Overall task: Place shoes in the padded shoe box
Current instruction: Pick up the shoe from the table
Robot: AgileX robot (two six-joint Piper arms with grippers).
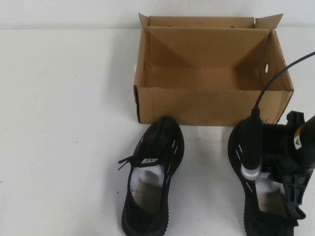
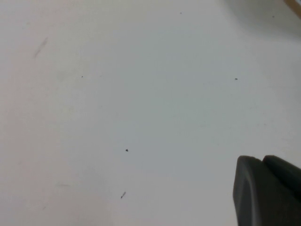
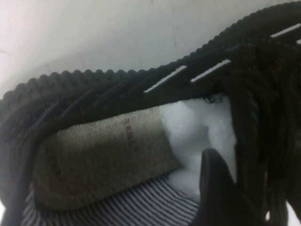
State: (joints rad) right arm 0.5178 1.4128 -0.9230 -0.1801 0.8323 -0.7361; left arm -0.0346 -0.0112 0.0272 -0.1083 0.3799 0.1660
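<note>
The brown cardboard shoe box (image 1: 211, 105) stands open at the back centre, with nothing inside. One black knit sneaker (image 1: 158, 140) lies in front of it, toe toward the box, white paper in its opening. The other sneaker (image 1: 238, 143) lies at the right. My right gripper (image 1: 283, 172) is down on this shoe. In the right wrist view one finger (image 3: 216, 188) is inside the opening on the white paper, pressed against the laced upper (image 3: 256, 122); the other finger is hidden behind it. My left gripper (image 2: 263, 162) is shut and empty above bare table, out of the high view.
The white table (image 1: 64, 123) stretches wide to the left of the shoes and box. A black cable (image 1: 275, 78) arcs from my right arm over the box's right front corner. The box's flaps stand upright.
</note>
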